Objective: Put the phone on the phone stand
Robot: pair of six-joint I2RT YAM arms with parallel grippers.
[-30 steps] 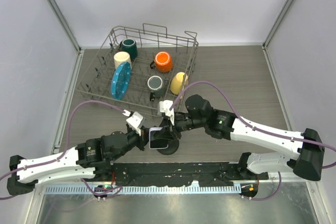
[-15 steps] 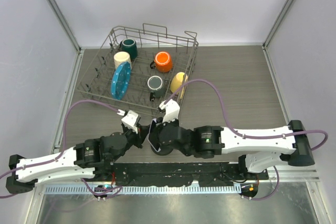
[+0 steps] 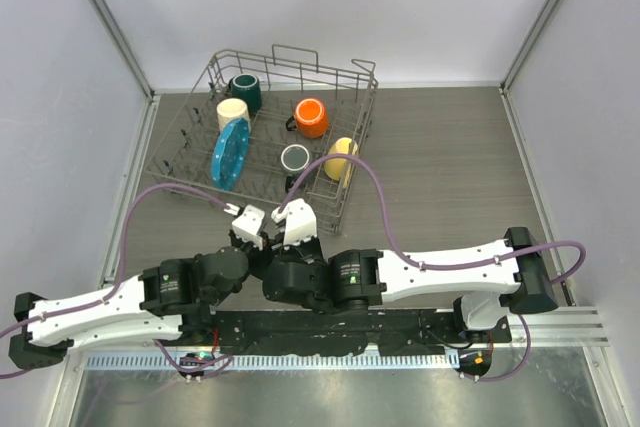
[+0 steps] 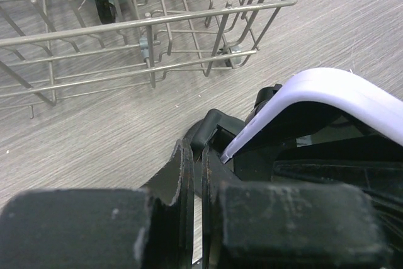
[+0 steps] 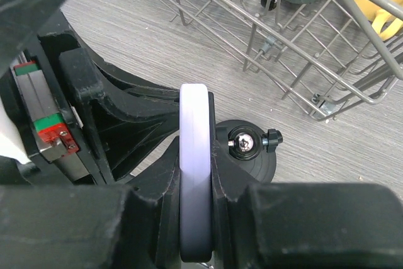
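Matt black plastic, satin lilac casing, dull wire, grey wood grain
The phone (image 5: 194, 187) shows a smooth, satin pale-lilac rim; the phone stand (image 5: 252, 162) is matt black with one bright, shiny metal screw head. The fingers (image 5: 302, 225) of the right gripper (image 5: 194, 155) are matt, finely grained black; those (image 4: 82, 225) of the left gripper (image 4: 196, 162) look the same, scuffed with pale specks. The rack (image 4: 189, 20) is dull grey metal wire, the table (image 4: 82, 149) matt grey wood grain, the yellow mug (image 5: 381, 14) smooth with a slight sheen
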